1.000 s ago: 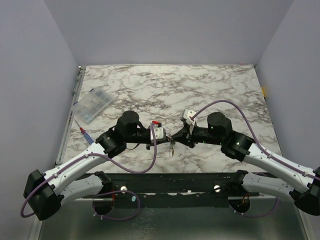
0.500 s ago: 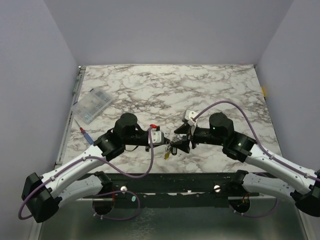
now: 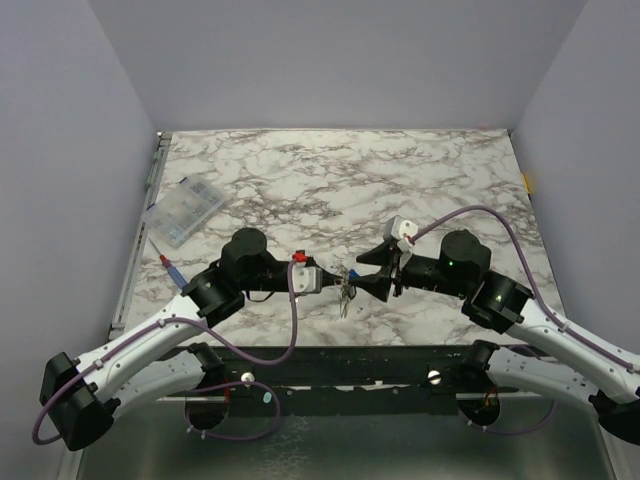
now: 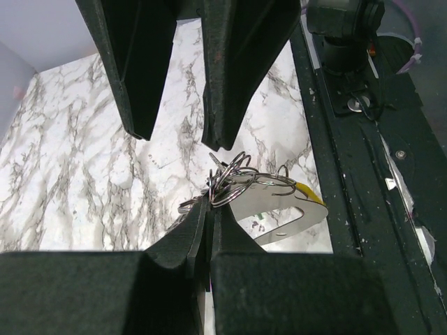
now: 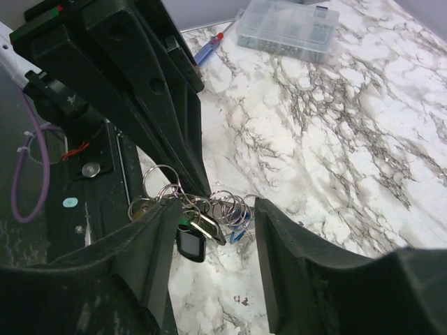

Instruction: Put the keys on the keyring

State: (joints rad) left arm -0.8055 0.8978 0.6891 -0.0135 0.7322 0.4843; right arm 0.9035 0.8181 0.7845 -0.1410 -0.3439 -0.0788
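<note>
A bunch of keys (image 3: 345,293) hangs between my two grippers, above the marble table near its front edge. My left gripper (image 3: 334,278) is shut on the keyring (image 4: 234,183), a cluster of thin wire loops, at its tips (image 4: 208,206). A silvery key with a yellow head (image 4: 283,218) hangs below the loops. In the right wrist view a dark-headed key (image 5: 190,241) and a blue-headed one (image 5: 237,230) dangle from the keyring (image 5: 223,201). My right gripper (image 3: 368,281) is open; its fingers (image 5: 143,241) stand just short of the bunch without gripping it.
A clear compartment box (image 3: 185,210) sits at the table's left edge, with a red-and-blue screwdriver (image 3: 170,268) in front of it. The black mounting rail (image 3: 340,365) runs along the near edge, just below the hanging bunch. Purple cables loop over both arms.
My right gripper has opened, let go of the bunch and drawn back to the right. The left gripper stays shut on the keyring and has risen slightly.
</note>
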